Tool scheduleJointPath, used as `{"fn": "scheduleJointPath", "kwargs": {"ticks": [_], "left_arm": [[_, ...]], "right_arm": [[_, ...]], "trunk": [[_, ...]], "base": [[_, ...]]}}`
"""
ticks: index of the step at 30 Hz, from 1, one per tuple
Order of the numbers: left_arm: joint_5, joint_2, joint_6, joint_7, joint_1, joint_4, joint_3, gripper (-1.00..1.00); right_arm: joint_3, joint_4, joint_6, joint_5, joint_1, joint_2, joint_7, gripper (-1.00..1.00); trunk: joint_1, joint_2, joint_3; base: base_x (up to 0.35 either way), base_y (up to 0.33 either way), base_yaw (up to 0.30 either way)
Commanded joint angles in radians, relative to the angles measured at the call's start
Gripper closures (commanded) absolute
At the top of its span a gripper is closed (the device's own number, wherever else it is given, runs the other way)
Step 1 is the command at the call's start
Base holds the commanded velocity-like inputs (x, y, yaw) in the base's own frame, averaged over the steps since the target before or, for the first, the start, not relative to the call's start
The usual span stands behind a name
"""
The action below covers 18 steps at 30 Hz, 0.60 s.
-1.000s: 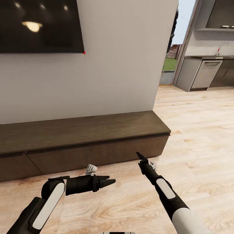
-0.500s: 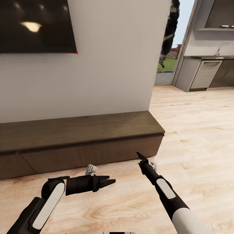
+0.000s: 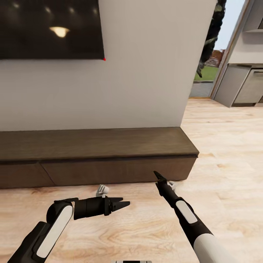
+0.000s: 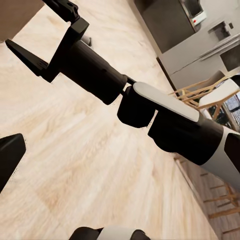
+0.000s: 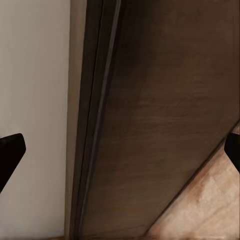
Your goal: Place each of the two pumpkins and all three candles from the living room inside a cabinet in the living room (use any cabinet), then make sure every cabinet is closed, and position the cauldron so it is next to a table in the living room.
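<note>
— Swinging leftward, the head view is now showing more of the cabinet [image 3: 109, 160], both fronts shut, against the wall under the television [image 3: 51, 29].

— And the pincers?

— Left pincer [image 3: 122, 204] and right pincer [image 3: 157, 177] are hovering over the floor [image 3: 226, 153], spread, holding nothing.

— So it's positioning; next, opening a front.
</note>
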Motion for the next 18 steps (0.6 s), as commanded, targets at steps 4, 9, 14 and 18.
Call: {"fn": "scheduleJointPath", "kwargs": {"ticks": [4, 9, 14, 18], "left_arm": [[0.004, 0.000, -0.001, -0.002, -0.001, 0.000, -0.001, -1.00], [0.003, 0.000, -0.002, -0.002, -0.001, 0.000, -0.001, -1.00], [0.002, 0.000, -0.004, -0.002, -0.001, 0.000, -0.001, -1.00], [0.002, 0.000, -0.004, -0.001, -0.001, 0.000, -0.001, -1.00]], "right_arm": [[0.000, -0.003, 0.005, -0.010, 0.000, -0.001, 0.001, -1.00], [0.001, -0.005, 0.004, -0.011, 0.000, -0.002, 0.001, -1.00], [-0.002, -0.005, 0.004, -0.011, 0.000, -0.002, 0.001, -1.00], [-0.007, -0.003, 0.003, -0.012, 0.000, -0.003, 0.001, -1.00]], "trunk": [[0.000, 0.000, -0.001], [0.000, 0.000, -0.001], [0.000, 0.000, -0.001], [0.000, 0.000, -0.001]], "base": [[0.002, -0.003, 0.286], [0.161, -0.001, 0.173], [0.165, 0.000, 0.034], [0.130, 0.000, 0.006]]}}
